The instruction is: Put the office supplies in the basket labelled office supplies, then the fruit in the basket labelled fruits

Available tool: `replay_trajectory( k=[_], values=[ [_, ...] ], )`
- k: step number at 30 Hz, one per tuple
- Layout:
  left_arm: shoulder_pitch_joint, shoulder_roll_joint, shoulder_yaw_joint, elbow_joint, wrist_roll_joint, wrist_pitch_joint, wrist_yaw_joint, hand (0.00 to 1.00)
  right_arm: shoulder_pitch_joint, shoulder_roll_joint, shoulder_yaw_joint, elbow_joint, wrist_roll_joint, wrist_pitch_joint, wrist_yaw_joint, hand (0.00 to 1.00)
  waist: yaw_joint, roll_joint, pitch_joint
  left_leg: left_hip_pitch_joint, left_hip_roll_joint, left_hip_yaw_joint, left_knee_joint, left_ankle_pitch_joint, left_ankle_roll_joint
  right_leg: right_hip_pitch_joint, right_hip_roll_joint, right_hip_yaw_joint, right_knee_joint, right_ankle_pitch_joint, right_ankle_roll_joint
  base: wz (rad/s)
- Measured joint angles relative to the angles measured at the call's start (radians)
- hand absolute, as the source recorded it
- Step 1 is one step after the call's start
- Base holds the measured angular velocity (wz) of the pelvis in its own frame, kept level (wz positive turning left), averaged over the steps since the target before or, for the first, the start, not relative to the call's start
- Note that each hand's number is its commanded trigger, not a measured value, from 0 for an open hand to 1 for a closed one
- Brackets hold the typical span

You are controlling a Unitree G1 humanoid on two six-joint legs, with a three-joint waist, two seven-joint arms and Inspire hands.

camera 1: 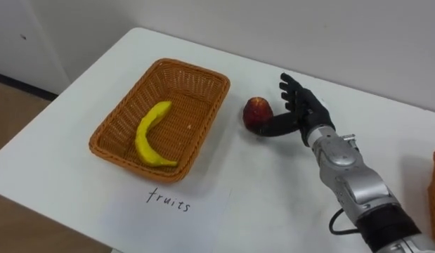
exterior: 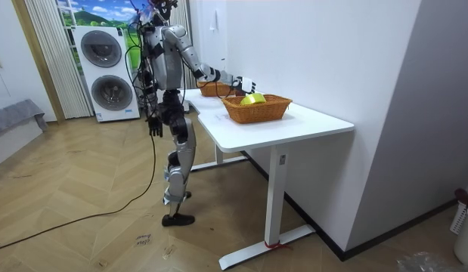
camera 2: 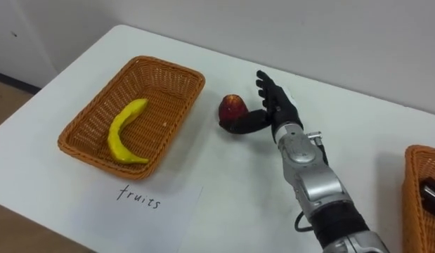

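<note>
Second basket [camera 2: 415, 205] half off the right edge, dark item [camera 2: 432, 188] inside unidentifiable.

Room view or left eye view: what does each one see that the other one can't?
Room view's extras: the whole robot standing, its left hand hanging down, two washing machines, the wooden floor. Left eye view's extras: the red apple, a paper label. Both: the white table, the fruit basket, the banana, the right hand, open beside the apple.
</note>
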Motion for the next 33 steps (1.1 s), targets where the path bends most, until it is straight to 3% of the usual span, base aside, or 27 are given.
replay_trajectory(
  k=[8, 13, 20, 24, 33],
  values=[
    [0.0, 0.001, 0.0, 0.008, -0.001, 0.0, 0.002, 0.0, 0.0, 0.021, 0.022, 0.057, -0.057, -0.011, 0.001, 0.0, 0.006, -0.007, -0.0024, 0.002, 0.0, -0.004, 0.002, 0.0, 0.0, 0.005, 0.0, -0.011, 0.0, 0.0, 0.0, 0.02],
    [-0.009, 0.002, 0.0, 0.008, 0.0, -0.001, 0.001, 0.0, -0.001, 0.021, 0.023, 0.074, -0.071, -0.011, -0.02, 0.0, 0.03, -0.011, -0.0042, 0.002, 0.0, -0.004, 0.003, 0.0, 0.0, 0.007, -0.001, -0.035, 0.0, 0.0, 0.0, 0.0],
    [-0.011, 0.002, 0.0, 0.008, 0.0, -0.01, -0.001, 0.0, -0.001, 0.023, 0.022, 0.087, -0.105, -0.011, -0.061, 0.0, 0.051, -0.01, 0.0011, 0.001, 0.0, -0.004, 0.005, 0.0, 0.0, 0.008, -0.003, -0.055, 0.0, 0.0, 0.0, 0.0],
    [-0.011, 0.002, 0.0, 0.009, 0.0, -0.01, -0.01, 0.0, -0.001, 0.026, 0.022, 0.098, -0.105, -0.03, -0.078, 0.0, 0.054, -0.007, 0.0048, -0.002, -0.001, -0.006, 0.002, 0.0, 0.0, 0.007, -0.003, -0.059, 0.0, 0.0, 0.0, 0.0],
    [-0.01, 0.005, 0.001, 0.01, 0.004, -0.01, -0.04, 0.0, -0.002, 0.025, 0.021, 0.098, -0.105, -0.041, -0.099, 0.0, 0.055, -0.005, 0.005, -0.007, -0.003, -0.016, 0.008, 0.0, 0.0, 0.003, -0.003, -0.06, 0.0, 0.0, 0.0, 0.01]
  ],
)
